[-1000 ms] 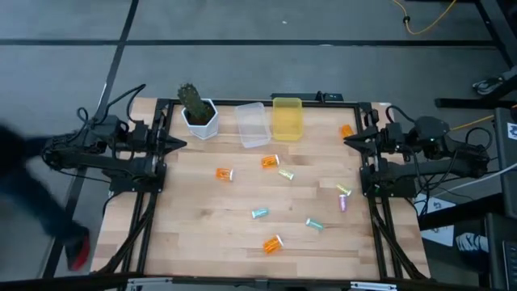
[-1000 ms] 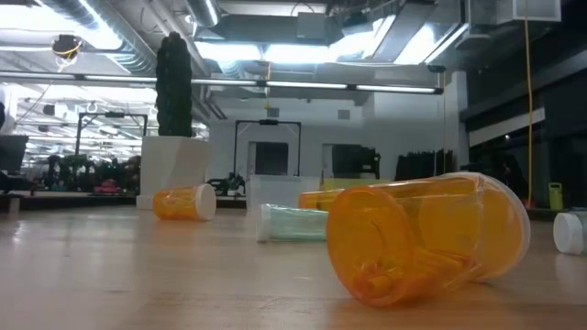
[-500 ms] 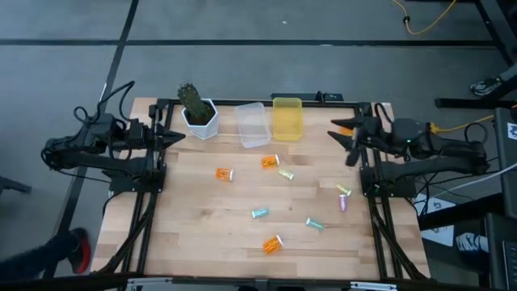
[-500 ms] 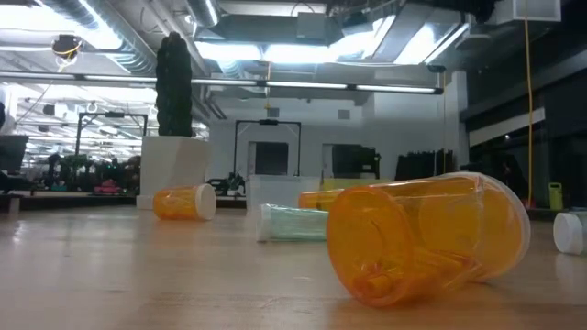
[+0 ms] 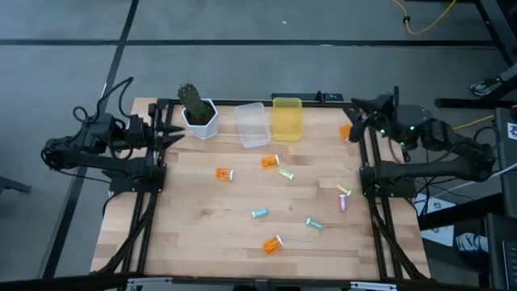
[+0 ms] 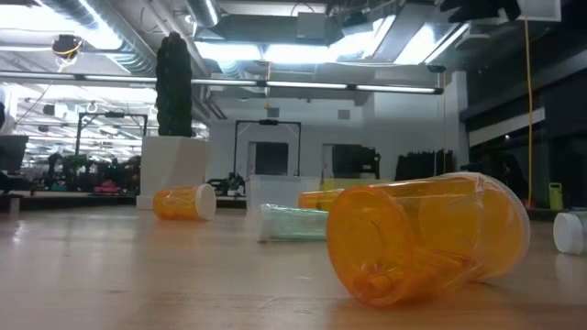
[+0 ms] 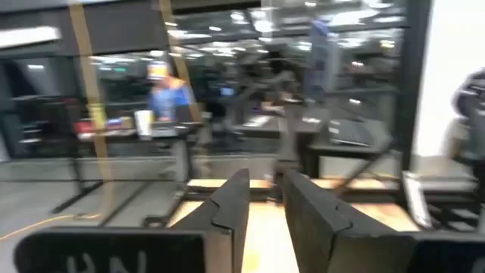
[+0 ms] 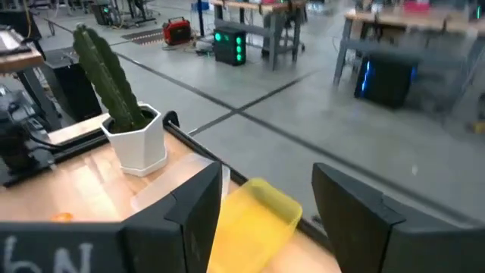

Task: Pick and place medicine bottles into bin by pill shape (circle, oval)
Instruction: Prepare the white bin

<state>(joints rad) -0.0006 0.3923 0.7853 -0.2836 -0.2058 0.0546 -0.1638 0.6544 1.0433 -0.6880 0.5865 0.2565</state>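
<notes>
Counting nine small bottles (image 5: 272, 243) on the table (image 5: 202, 234), plus two bins (image 5: 287, 118). Left gripper (image 5: 179, 136) slightly apart, empty; right gripper (image 5: 361, 103) half open, empty.

A cactus (image 5: 191, 99) stands in a white pot (image 5: 201, 120) at the table's (image 5: 202, 210) far edge. The clear bin stands just beside the pot.

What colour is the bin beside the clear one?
Yellow bin; the high view shows it best.

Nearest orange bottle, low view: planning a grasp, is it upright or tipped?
Tipped: the orange bottle lies on its side on the table.
</notes>
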